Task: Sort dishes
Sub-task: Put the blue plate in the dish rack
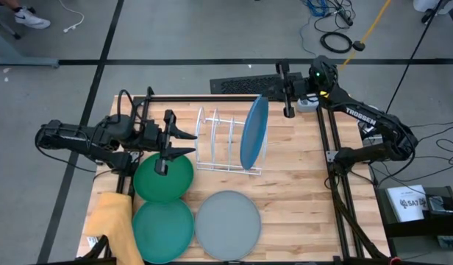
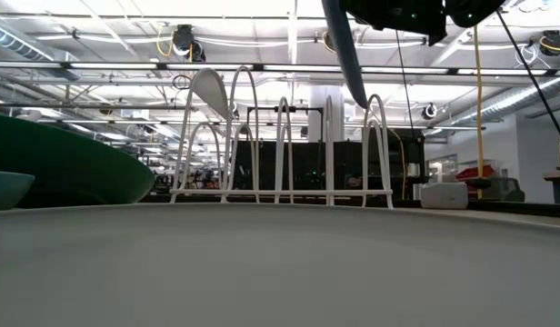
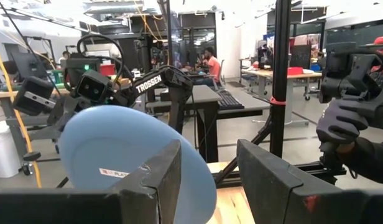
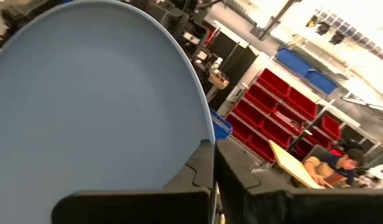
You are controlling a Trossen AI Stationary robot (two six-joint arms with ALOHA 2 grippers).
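The blue plate (image 1: 254, 132) stands on edge above the white wire rack (image 1: 228, 144), held by my right gripper (image 1: 287, 103), which is shut on it. In the low view its lower edge (image 2: 351, 77) hangs tilted at about the height of the rack's loop tops (image 2: 375, 98). The dark green plate (image 1: 162, 178), teal plate (image 1: 162, 230) and grey plate (image 1: 227, 224) lie flat on the table. My left gripper (image 1: 184, 143) is open above the green plate's far edge, left of the rack, and faces the blue plate (image 3: 117, 155). My right gripper holds the blue plate by its rim (image 4: 206, 134), pinched between the two fingers (image 4: 198, 171), one on each face. The hold is at the plate's far right part, reached from the table's far right side. The plate hangs on edge below it, tilted, over the rack.
A yellow cloth (image 1: 112, 221) lies at the table's near left corner beside the teal plate. The rack's other slots (image 2: 253, 136) stand free. A black frame post (image 3: 280, 81) stands by the table, and a person's gloved hand (image 3: 341, 124) shows beyond it.
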